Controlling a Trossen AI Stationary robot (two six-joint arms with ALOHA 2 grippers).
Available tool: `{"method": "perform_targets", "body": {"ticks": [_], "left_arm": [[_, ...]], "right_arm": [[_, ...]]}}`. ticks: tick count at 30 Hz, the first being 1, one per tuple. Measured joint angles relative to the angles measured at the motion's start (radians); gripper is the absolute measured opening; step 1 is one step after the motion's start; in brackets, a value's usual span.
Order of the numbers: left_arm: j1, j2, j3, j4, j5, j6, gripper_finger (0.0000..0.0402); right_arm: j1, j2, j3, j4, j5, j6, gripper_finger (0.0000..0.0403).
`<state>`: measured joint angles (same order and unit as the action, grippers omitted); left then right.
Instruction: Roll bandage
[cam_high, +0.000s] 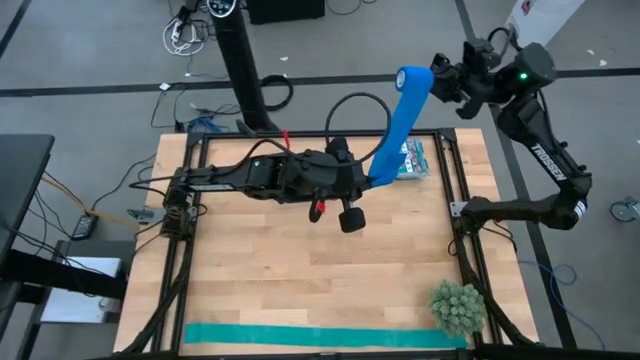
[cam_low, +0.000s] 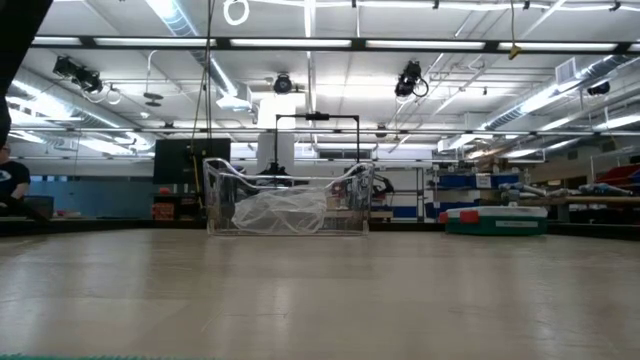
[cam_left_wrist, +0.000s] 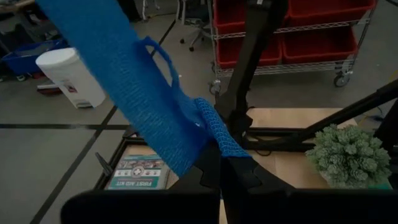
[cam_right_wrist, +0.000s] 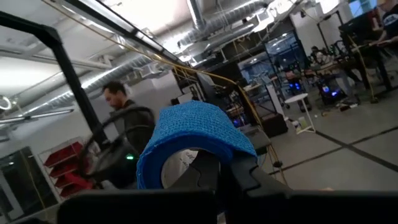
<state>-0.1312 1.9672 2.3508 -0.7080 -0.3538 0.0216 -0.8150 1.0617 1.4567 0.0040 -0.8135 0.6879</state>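
Pale wooden planks form the table top (cam_high: 300, 260), framed by dark rails, with grey workshop floor and cables beyond its far edge. Above the table's far middle, the left gripper (cam_high: 376, 178) is clamped tight on one end of the long royal-blue elastic fabric bandage (cam_high: 398, 125); the left wrist view shows the mesh pinched between its dark fingers (cam_left_wrist: 219, 163). From there the strip rises, stretched taut, to the far right, where the right gripper (cam_high: 432, 82) is closed on the other end, which is still wound in a roll at its fingertips, beyond the table's far edge. Beneath the strip lies a flat first-aid packet (cam_high: 411, 158). A spiky pale-green ball (cam_high: 457, 306) sits at the near right corner, beside a long teal-green strip (cam_high: 320, 335) lying along the near edge.
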Motion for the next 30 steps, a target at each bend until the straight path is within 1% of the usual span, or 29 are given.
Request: {"method": "perform_targets", "body": {"ticks": [6,13,18,25,30], "left_arm": [[0.006,0.008,0.000,0.001,0.001,0.000,0.0001],[0.029,0.012,-0.033,0.005,-0.002,0.002,0.0001],[0.058,0.012,-0.033,0.008,-0.045,0.039,0.0001],[0.111,0.008,-0.032,0.015,-0.042,0.058,0.0001],[0.133,0.008,-0.032,0.032,-0.034,0.092,0.0002]], "right_arm": [[0.002,-0.036,0.000,0.002,-0.007,0.018,0.0000],[0.002,-0.066,0.000,-0.011,-0.035,0.050,0.0000],[0.003,-0.090,0.000,-0.073,-0.047,0.053,0.0000],[0.004,-0.112,0.000,-0.088,-0.074,0.053,0.0000],[0.042,-0.118,0.000,-0.089,-0.079,0.049,0.0000]]}}
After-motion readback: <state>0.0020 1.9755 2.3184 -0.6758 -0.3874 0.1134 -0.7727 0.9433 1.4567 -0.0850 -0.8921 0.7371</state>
